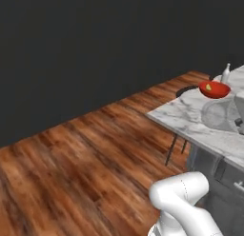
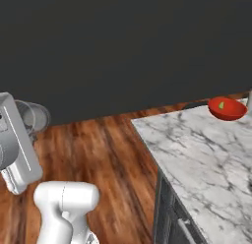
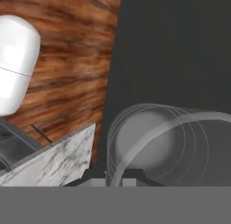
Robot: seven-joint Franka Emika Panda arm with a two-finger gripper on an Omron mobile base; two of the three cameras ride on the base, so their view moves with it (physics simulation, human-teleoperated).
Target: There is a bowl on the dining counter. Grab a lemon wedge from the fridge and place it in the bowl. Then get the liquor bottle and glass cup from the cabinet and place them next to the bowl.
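The pincer (image 3: 113,179) was clamped narrow on the rim of the cup (image 3: 158,142), which lay tipped on its side in the grip, its clear wall arching over the dark fingertips in the hand view. In the right base view the same cup (image 2: 33,116) hung at the end of the arm, well apart from the bowl (image 2: 227,108) and out over the wooden floor (image 2: 98,144), not yet over the bench (image 2: 197,154).

As a judgement of progress: the wedge (image 2: 222,106) already sat in the bowl, so the first step looked done. The bottle (image 1: 225,74) stood on the bench just beside the bowl, on its far side, so that step looked done as well. The cup was in hand but remained to be carried across and set down next to the bowl; that seemed the only part left.

Counted: one pincer, one cup, one bowl, one wedge, one bottle, one bench. From the left base view the cup showed faintly in front of the bench, below the bowl.
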